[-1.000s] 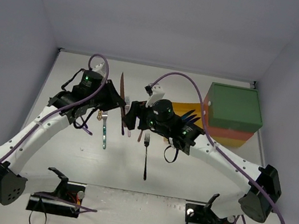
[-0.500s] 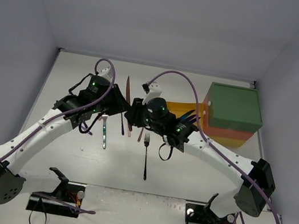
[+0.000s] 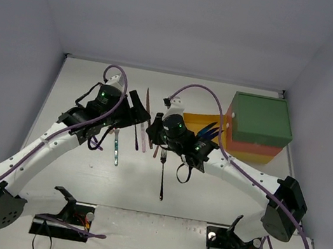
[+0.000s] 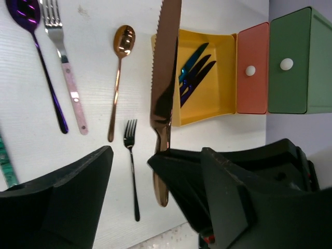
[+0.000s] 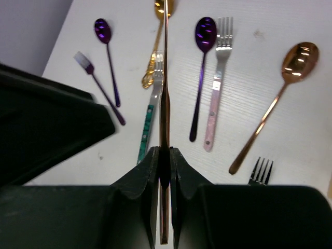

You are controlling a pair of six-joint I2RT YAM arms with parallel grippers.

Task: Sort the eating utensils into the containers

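A copper knife (image 3: 147,104) stands off the table between the two arms. My right gripper (image 5: 164,155) is shut on its handle, the blade (image 5: 165,62) pointing away. My left gripper (image 4: 158,155) is open, its fingers (image 4: 62,197) wide on either side of the same knife (image 4: 166,78) and not touching it. The containers sit at the right: green box (image 3: 261,118) on top, red-orange one (image 3: 252,146) under it, and the yellow drawer (image 4: 220,46) pulled out, holding dark blue and teal knives (image 4: 194,67).
Lying on the table below the grippers: a purple spoon (image 5: 202,36), pink-handled fork (image 5: 220,52), copper spoon (image 5: 298,54), black fork (image 3: 162,169), teal-handled fork (image 5: 148,124), gold spoon (image 5: 150,75), small purple spoon (image 5: 104,31) and purple fork (image 5: 85,62).
My right gripper has closed on the copper knife's handle. My left gripper, which held the knife, has opened and let go. Both arms shifted slightly right.
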